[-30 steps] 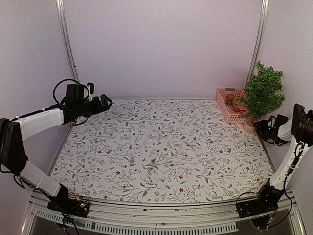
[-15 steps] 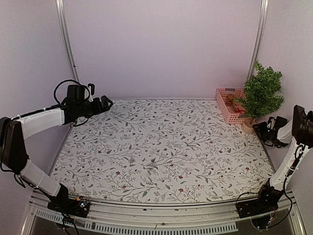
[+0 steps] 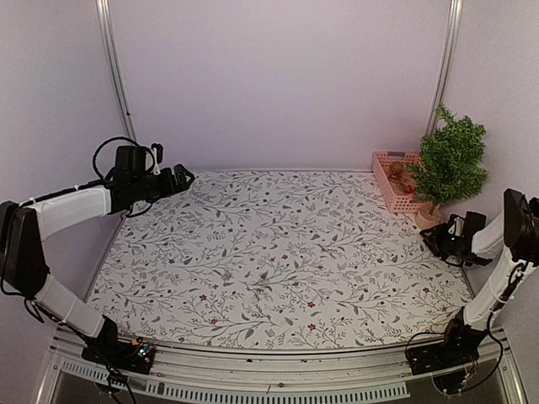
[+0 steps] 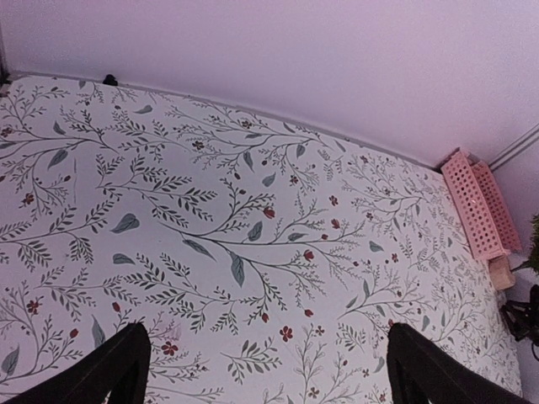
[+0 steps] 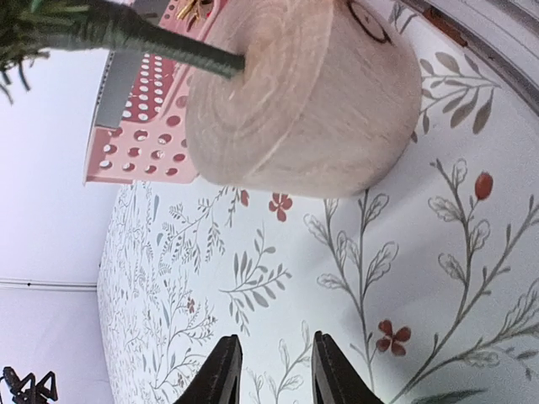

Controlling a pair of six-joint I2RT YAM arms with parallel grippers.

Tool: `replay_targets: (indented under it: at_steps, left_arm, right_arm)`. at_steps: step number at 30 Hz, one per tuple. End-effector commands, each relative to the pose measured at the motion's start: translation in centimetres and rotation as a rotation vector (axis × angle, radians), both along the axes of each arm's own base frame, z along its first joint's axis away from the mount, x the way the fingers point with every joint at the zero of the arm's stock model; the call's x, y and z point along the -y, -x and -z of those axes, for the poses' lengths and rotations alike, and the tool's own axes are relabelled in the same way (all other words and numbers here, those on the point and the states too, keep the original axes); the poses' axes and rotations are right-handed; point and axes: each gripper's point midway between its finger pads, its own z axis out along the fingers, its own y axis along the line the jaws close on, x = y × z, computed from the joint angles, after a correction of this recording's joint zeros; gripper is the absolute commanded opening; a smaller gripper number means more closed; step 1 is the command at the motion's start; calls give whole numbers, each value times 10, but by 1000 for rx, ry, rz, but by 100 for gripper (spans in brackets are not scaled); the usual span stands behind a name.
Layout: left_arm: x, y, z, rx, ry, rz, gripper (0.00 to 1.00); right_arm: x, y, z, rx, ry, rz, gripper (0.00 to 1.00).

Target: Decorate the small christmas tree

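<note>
The small christmas tree [image 3: 452,160] stands upright at the table's far right corner on its round wood base [image 3: 429,217]. In the right wrist view that base [image 5: 303,101] fills the top, with the thin trunk [image 5: 143,38] running off to the upper left. My right gripper [image 3: 436,240] hovers low just in front of the base, not touching it. Its jaws [image 5: 274,370] stand open a narrow way over bare cloth. My left gripper [image 3: 181,178] hangs above the far left of the table, wide open [image 4: 274,379] and empty.
A pink perforated basket [image 3: 394,181] with small brown and red ornaments sits right behind the tree, against the back wall. It also shows as a pink basket [image 5: 143,126] beyond the base. The floral tablecloth [image 3: 278,252] covers the table. A metal post [image 3: 446,67] rises behind the tree.
My right gripper has drawn back from beside the tree's base toward the near left, and its jaws have narrowed. The tree and the left arm have stayed put.
</note>
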Motion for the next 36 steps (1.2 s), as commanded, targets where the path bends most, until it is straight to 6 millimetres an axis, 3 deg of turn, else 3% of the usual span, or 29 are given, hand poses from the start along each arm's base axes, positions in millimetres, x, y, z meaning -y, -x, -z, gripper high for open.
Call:
replay_targets:
  at_steps: [1,9,13,20,26,36]
  left_arm:
    - [6,-5,-13,42,7,17,99]
    - [6,-6,-18,56,2,23,99]
    - [6,-7,-19,61,-5,26,99]
    - [8,-11,-19,58,-9,35,99]
    - [7,-11,-18,54,-13,32,99]
    - [9,-14,-12,40,-8,34,99]
  right_arm:
    - [3,1,-26,63,22,22,33]
    - [53,-5,-58,144,88,194,38]
    - [76,-19,-69,169,103,243,40]
    - [98,-51,-67,197,120,257,44]
    - [108,-69,-52,184,110,254,46]
    - [112,-90,-30,169,99,223,48]
